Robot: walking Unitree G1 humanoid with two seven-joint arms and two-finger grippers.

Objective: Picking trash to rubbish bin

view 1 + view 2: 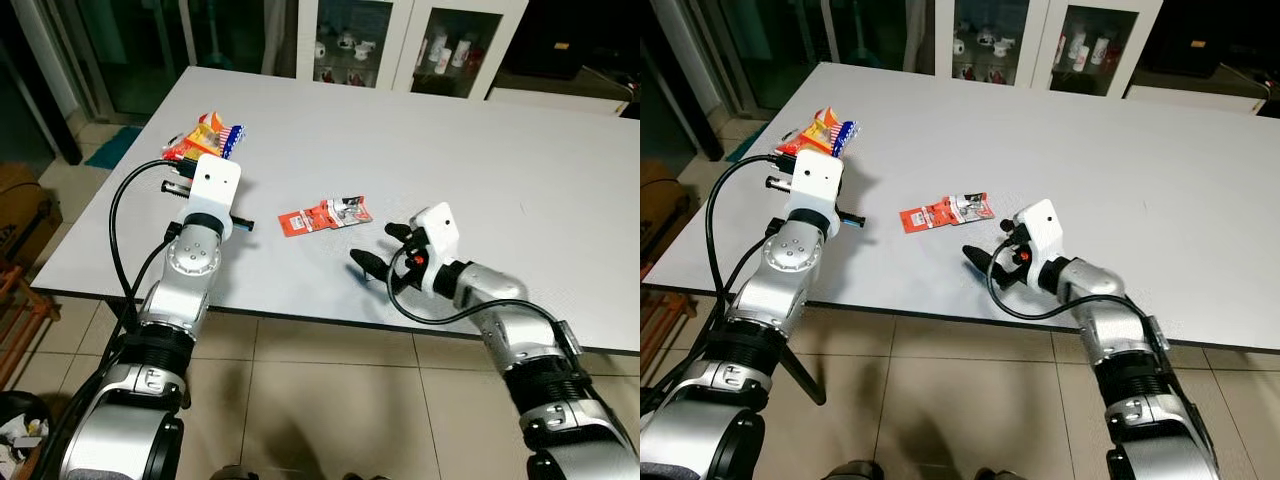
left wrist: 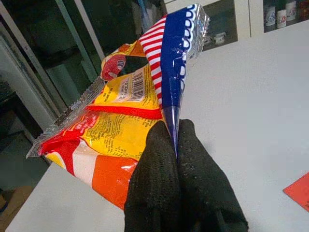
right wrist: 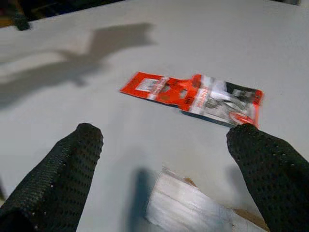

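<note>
Wrapper [image 1: 324,214] mid-table (right hand [image 1: 383,249] open, near edge).

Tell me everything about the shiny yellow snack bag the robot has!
The crinkly yellow, orange and red foil snack bag has a blue side with red-and-white stripes, a barcode, small print and a jagged sealed edge. It looks empty and crumpled, folded upward. The left pincer is shut on its blue fold, holding it over the white table, near the table's left edge.
</note>
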